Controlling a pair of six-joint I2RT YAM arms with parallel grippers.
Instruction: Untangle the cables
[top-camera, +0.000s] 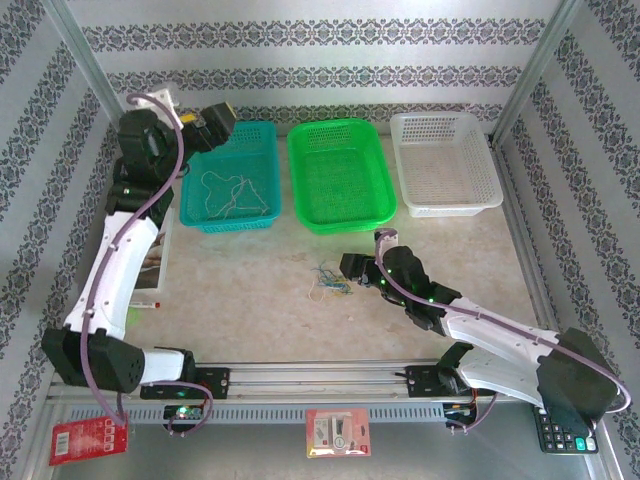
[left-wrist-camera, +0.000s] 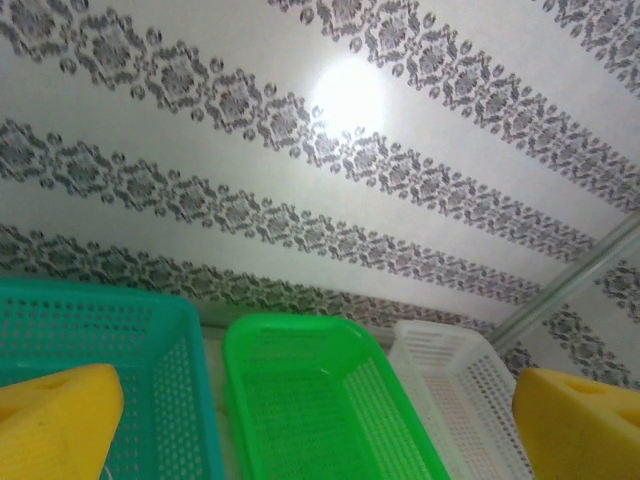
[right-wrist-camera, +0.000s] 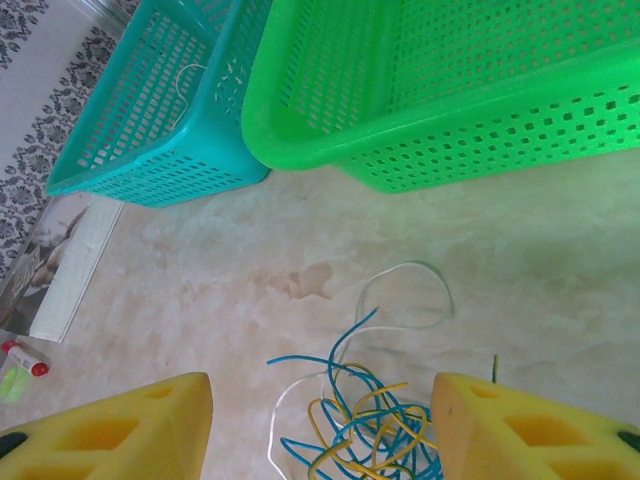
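Observation:
A tangle of blue, yellow-orange and cream-white cables lies on the table in front of the green basket. In the right wrist view the tangle sits between the yellow fingers of my right gripper, which is open just above it and touches nothing. A cream-white cable lies loose inside the teal basket. My left gripper hangs high over that basket's back edge. It is open, its fingers are far apart, and nothing is between them.
The green basket and a white basket stand in a row to the right of the teal one. A booklet and a red pen lie at the left. Red packets and a calculator lie along the front rail.

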